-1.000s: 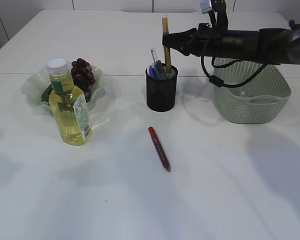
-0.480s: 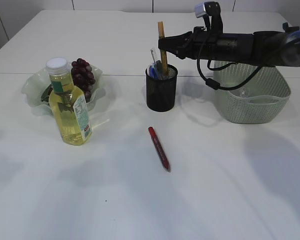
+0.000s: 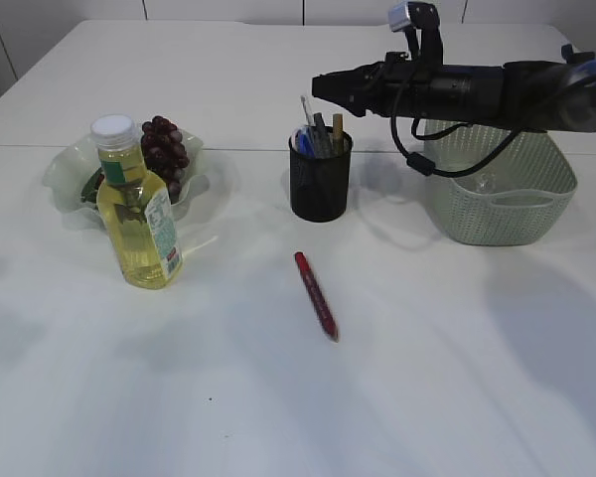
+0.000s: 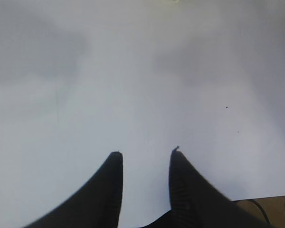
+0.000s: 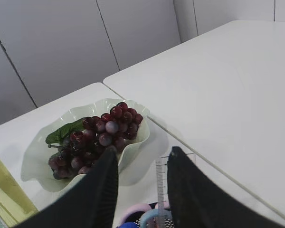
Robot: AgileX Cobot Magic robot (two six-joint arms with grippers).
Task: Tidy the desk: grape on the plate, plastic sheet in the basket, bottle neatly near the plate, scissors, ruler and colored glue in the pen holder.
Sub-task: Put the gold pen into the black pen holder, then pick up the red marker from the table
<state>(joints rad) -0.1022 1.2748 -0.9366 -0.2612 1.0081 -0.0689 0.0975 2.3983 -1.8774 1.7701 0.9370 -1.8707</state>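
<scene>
The white table (image 3: pixel 407 397) is smooth and matte, with a seam running across it behind the plate. The right arm (image 3: pixel 477 84) stretches level over it from the right, black and cabled, and the right gripper (image 3: pixel 323 84) hangs just above the pen holder with its jaws parted and nothing between them. In the right wrist view the clear ruler (image 5: pixel 161 183) stands directly below that gap, its printed marks too fine to read, beside pink and blue scissor loops (image 5: pixel 142 216).

The pale green basket (image 3: pixel 502 214) sits under the arm, a woven plastic tub with a handle slot. The plate (image 3: pixel 70 169) at the left is a wavy-edged, translucent green dish, and the dark red grape bunch (image 3: pixel 165 154) lies in it on green leaves. The bottle (image 3: pixel 136 209) stands upright touching the plate's front rim, clear plastic with yellow liquid, a white cap and a green and white label whose writing I cannot make out.

The black mesh pen holder (image 3: pixel 320 179) stands at the centre, holding the ruler, scissors and a gold-brown tube of colored glue. The red colored glue (image 3: pixel 316 295) lies flat on the table in front of it, well apart from both grippers.

The left gripper (image 4: pixel 143 154) hovers over bare table, its black ribbed fingers apart and empty.
</scene>
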